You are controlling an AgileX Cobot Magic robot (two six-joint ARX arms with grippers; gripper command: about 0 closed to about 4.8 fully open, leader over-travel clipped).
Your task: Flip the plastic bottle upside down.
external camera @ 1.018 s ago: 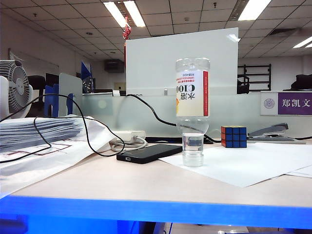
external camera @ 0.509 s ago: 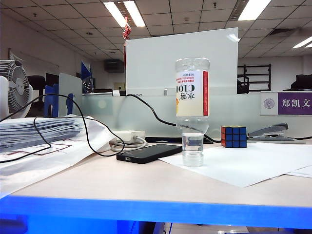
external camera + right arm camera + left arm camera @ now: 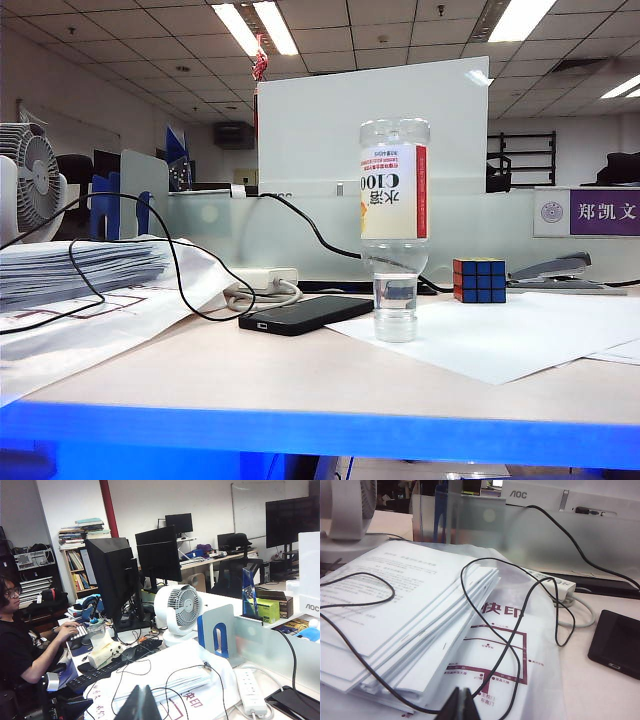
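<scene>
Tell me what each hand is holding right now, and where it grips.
Nothing. The left hand and the right hand are both shut on nothing, away from the plastic bottle, which stands upside down on its neck, untouched.

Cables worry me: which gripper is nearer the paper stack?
Left. The left gripper sits low, right beside the paper stack; the right gripper hangs higher, farther back from it.

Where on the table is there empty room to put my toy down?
Bare wood lies along the front edge of the table, before the black device and upside-down plastic bottle. The left is crowded: paper stack, cables.
</scene>
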